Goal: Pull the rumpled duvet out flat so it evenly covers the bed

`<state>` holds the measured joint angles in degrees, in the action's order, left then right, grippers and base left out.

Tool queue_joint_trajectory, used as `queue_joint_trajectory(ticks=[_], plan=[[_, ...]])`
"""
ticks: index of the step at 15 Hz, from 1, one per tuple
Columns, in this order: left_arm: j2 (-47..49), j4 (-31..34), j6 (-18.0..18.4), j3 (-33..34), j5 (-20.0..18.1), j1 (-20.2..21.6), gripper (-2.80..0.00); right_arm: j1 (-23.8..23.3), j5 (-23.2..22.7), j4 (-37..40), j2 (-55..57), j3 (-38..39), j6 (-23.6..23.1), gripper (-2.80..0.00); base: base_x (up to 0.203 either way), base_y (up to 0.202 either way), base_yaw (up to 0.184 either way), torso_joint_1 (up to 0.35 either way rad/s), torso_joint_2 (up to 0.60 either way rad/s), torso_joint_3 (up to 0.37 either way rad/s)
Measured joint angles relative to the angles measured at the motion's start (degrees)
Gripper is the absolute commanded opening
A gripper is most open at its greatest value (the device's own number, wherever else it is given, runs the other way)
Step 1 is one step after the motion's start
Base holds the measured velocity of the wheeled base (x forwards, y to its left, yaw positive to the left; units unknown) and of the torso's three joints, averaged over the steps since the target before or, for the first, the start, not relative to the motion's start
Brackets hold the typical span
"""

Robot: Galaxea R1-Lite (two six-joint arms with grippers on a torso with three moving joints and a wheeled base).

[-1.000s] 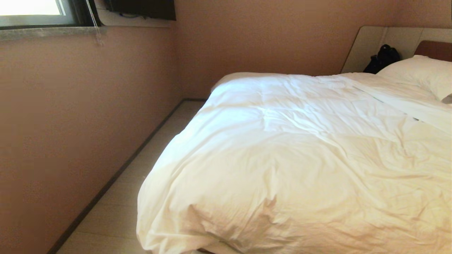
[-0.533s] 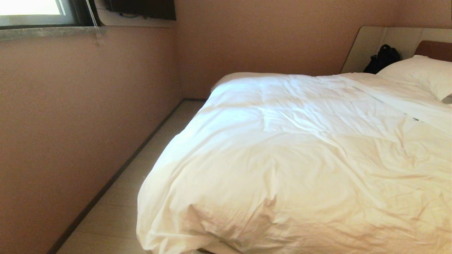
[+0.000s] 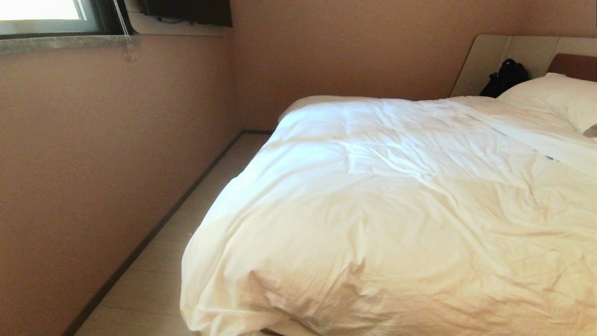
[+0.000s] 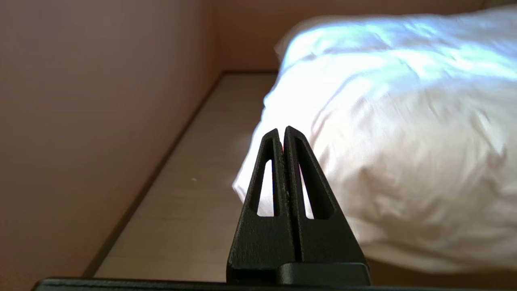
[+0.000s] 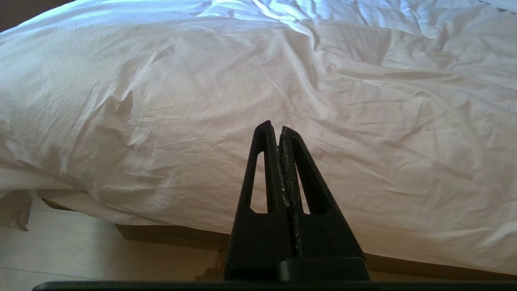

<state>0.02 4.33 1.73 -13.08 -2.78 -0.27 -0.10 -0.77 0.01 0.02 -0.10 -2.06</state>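
Left end effector (image 4: 284, 130), a pair of black slotted plastic fingers, has its tips pressed together with nothing between them; it hangs in the air off the near left corner of the bed, apart from the bedding. Ahead of it and to its right lies the very large white puffy quilted duvet (image 4: 396, 133), whose rounded corner droops over the bed's edge close to the tips without touching them. Straight ahead of the left end effector runs a strip of pale tiled floor (image 4: 190, 202), bounded on its far side by a plain pinkish-brown wall (image 4: 97, 109).

Right end effector (image 5: 280, 129), of the same black build, also has its fingers closed against each other and empty. It points at the foot of the bed, with the wrinkled duvet (image 5: 307, 89) spread wide ahead of and above its tips. Below the hanging hem, just under the tips, a band of the wide low bed's dark brown platform base (image 5: 169, 236) shows above the floor.

Neither arm appears in the head view. There the duvet (image 3: 396, 210) covers the bed from foot to head with many creases, a folded ridge crossing near the smooth white rectangular pillow (image 3: 555, 98). A black bag (image 3: 506, 77) leans on the beige headboard surround (image 3: 485, 56), and a window (image 3: 42, 14) sits high on the wall.
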Motion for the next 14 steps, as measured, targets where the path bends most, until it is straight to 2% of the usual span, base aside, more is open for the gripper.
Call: queue_joint_trajectory(ticks=[7, 14], plan=[[0.0, -0.3, 1.8, 8.0, 0.2, 0.0, -2.80, 0.0, 0.0, 0.0, 0.0, 0.0, 0.0, -2.80, 0.000, 0.000, 0.000, 0.000, 0.00, 0.000], [0.0, -0.4, 1.7, 11.2, 0.5, 0.0, -2.80, 0.0, 0.0, 0.0, 0.0, 0.0, 0.0, -2.80, 0.000, 0.000, 0.000, 0.000, 0.00, 0.000]])
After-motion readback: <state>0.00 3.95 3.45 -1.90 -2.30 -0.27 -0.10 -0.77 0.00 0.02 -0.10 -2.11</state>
